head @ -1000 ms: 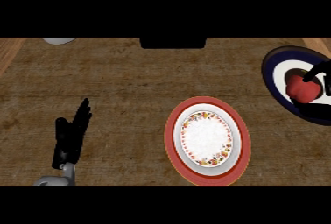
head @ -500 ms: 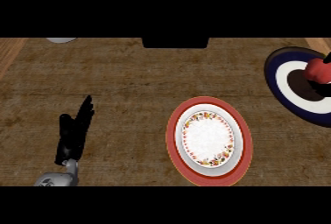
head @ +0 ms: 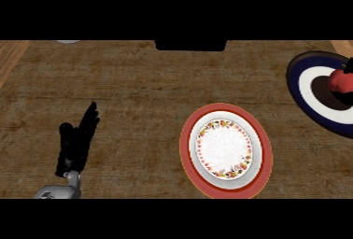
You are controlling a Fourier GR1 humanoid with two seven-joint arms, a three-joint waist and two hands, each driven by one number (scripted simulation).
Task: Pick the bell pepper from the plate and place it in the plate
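Nearest you, the left hand point(head: 76, 140) rests open on the brown wooden counter point(head: 138, 84), fingers straight. Beside it sits the red-rimmed round plate with a floral border point(head: 225, 149) — the likely target. Farther right, the red bell pepper point(head: 341, 81) is held in the right hand over the dark blue and white plate point(head: 307, 88) at the edge, partly cut off. You can barely see the right hand. Expect a light, smooth, hollow body — hold it around the widest part.
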